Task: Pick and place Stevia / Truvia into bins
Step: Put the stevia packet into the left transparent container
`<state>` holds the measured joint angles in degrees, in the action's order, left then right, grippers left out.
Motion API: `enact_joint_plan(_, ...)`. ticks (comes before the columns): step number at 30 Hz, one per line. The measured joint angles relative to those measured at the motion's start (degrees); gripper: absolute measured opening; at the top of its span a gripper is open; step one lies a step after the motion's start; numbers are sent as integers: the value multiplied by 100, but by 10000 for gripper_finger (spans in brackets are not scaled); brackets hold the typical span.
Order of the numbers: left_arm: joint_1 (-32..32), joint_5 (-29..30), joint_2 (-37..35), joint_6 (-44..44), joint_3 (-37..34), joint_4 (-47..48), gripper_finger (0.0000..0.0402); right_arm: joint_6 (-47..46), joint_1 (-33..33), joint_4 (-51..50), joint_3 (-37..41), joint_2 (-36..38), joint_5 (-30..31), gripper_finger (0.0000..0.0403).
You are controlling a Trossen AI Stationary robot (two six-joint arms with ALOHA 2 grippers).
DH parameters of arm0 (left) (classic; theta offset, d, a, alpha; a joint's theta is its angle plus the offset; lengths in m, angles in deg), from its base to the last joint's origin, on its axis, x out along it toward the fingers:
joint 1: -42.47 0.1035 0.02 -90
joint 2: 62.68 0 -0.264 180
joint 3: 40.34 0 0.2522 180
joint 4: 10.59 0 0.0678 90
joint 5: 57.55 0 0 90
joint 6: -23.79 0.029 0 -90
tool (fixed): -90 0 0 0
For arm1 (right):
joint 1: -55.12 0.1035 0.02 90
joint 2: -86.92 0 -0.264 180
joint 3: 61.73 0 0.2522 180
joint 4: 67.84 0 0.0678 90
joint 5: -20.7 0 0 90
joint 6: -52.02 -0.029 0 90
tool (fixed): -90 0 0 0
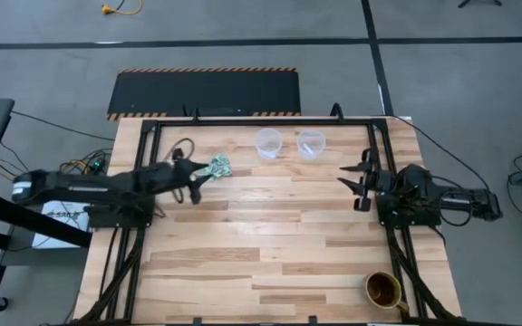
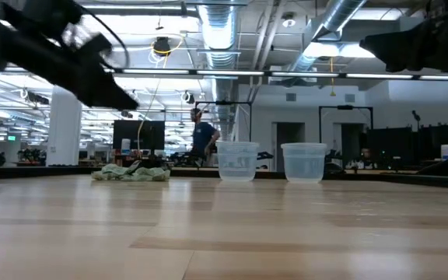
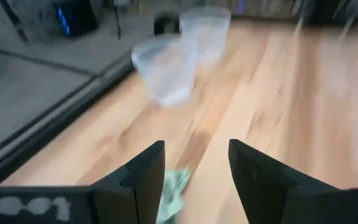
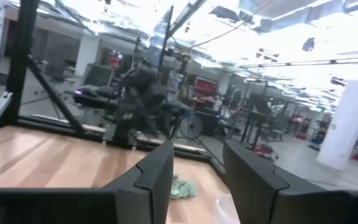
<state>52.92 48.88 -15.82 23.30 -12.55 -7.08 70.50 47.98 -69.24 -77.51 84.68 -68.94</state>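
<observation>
From above, the left gripper (image 1: 199, 181) hangs with fingers parted and empty, touching nothing, just short of the Stevia / Truvia packets (image 1: 218, 167), a crumpled heap near the table's (image 1: 270, 254) far edge, left of the two bins (image 1: 267, 142). The right gripper (image 1: 359, 183), also parted and empty, waits well apart by the right edge.

At table height, the packets (image 2: 131, 173) lie flat, left of the bins (image 2: 237, 161), with bare board around.

Past the left fingers (image 3: 146, 180), a green packet corner (image 3: 174, 193) shows between them, the bins (image 3: 165, 73) straight ahead.

The right wrist sees the heap (image 4: 182, 187) far off; the left arm is nearer.
</observation>
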Motion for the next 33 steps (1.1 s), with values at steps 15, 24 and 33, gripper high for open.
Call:
enact_joint_plan(15, 978, -942, 3088, 1213, 1195, -729, 169, -202, -126, -521, 0, 0, -2, 132)
enact_joint_plan(24, 1000, -909, 3773, 1354, 1323, -641, 169, -308, -127, -772, 0, 0, -4, 133)
enact_joint_plan(33, 996, -426, 3756, 1300, 1323, 156, 169, -308, -127, -806, 0, 0, -3, 133)
